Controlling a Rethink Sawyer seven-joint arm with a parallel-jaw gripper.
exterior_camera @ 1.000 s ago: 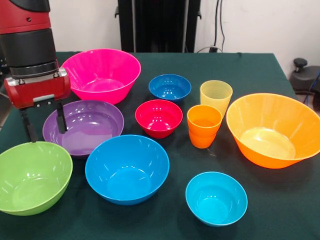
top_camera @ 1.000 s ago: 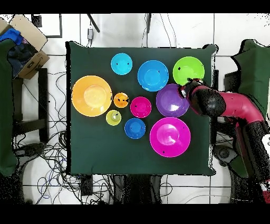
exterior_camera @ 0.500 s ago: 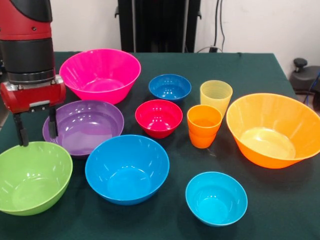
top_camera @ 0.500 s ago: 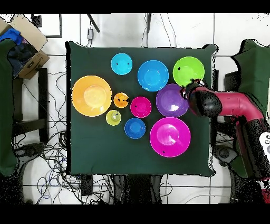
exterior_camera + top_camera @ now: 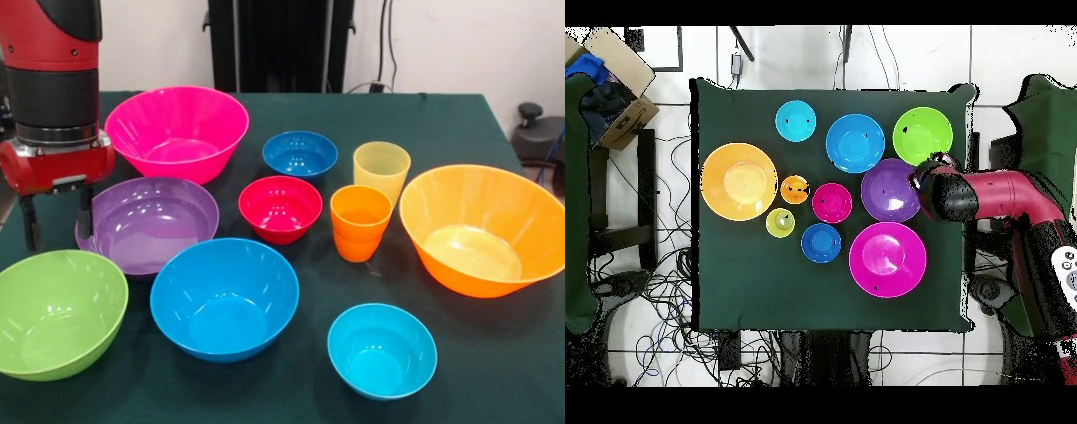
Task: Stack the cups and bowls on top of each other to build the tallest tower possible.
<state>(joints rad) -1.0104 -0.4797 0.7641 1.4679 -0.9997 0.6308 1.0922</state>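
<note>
Cups: a pale yellow cup [image 5: 381, 170] and a shorter orange cup [image 5: 360, 221] stand upright and touching near the middle of the counter [image 5: 494, 371], between the red bowl [image 5: 280, 208] and the large orange bowl [image 5: 481, 228].
Bowls: none is stacked; every one sits alone, mouth up, on the green cloth.
Large bowls: the pink bowl [image 5: 177, 131] lies toward the counter's far edge in the front view; the large orange bowl is by the right edge there.
Medium bowls: the purple bowl [image 5: 150, 221] sits just in front of the pink one; the lime green bowl [image 5: 55, 311] is at the near left corner; the sky blue bowl [image 5: 223, 296] lies beside the green, close to the purple.
Small bowls: the red bowl sits in the middle, the dark blue bowl [image 5: 300, 154] behind it, the cyan bowl [image 5: 381, 350] near the front edge.
Hand: the hand [image 5: 55, 221] hangs open at the counter's left edge, one finger [image 5: 86, 212] at the purple bowl's outer rim, the other off to its side; it grips nothing.
Arm: the red and black arm [image 5: 995, 195] comes in over the counter's edge beside the purple bowl.
</note>
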